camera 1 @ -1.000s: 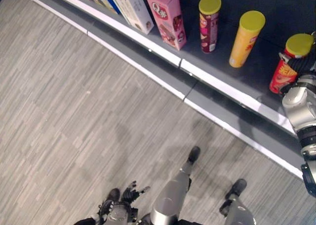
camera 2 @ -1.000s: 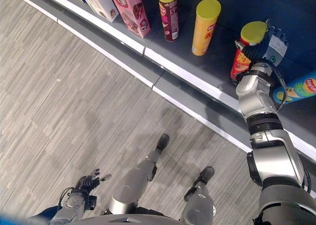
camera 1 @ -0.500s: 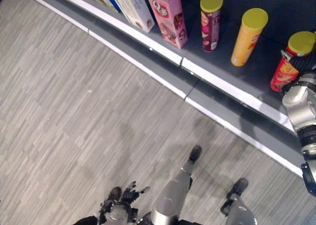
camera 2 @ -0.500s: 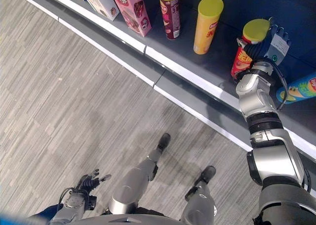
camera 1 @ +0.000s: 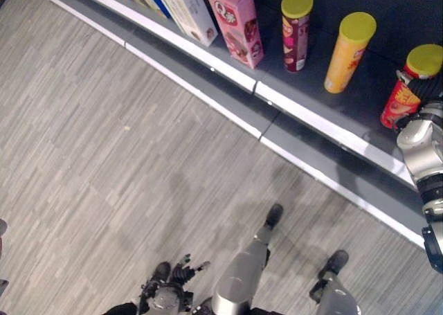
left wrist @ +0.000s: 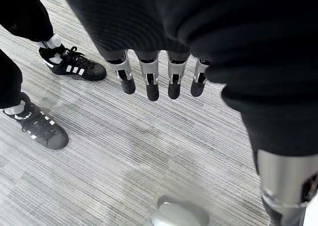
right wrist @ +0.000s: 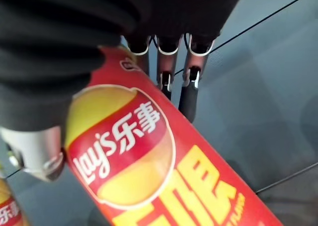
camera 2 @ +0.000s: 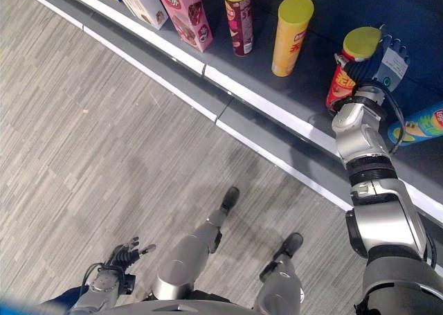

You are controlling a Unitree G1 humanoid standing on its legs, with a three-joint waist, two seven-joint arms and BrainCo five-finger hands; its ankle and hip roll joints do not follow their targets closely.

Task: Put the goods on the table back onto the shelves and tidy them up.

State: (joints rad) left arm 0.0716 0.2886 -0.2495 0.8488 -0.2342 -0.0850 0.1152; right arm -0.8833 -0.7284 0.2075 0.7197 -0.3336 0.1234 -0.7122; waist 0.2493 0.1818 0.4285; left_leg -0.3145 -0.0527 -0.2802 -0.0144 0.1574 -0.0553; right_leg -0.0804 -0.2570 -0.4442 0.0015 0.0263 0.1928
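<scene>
Three upright cans with yellow lids counted on the dark shelf. Landmark for all positions: the red can, standing upright on that shelf, near its white front edge.

- Found the right hand closed on the red can: fingers laid along one side, thumb set against the opposite side, can clamped between them.
- Located an orange can near the red can, on the side away from the right hand and apart from it.
- Located a maroon can beyond the orange can, further from the red can.
- Noted a pink box past the maroon can, tilted, then a white box just beside it, both well apart from the red can.
- Noted a blue-green can standing upright on the shelf, near the red can, on the far side of the right arm.
- Found the left hand well apart from the red can, low over the grey floor, fingers relaxed and spread, holding nothing.
- Recorded a person's black shoes on the floor near the left hand.
</scene>
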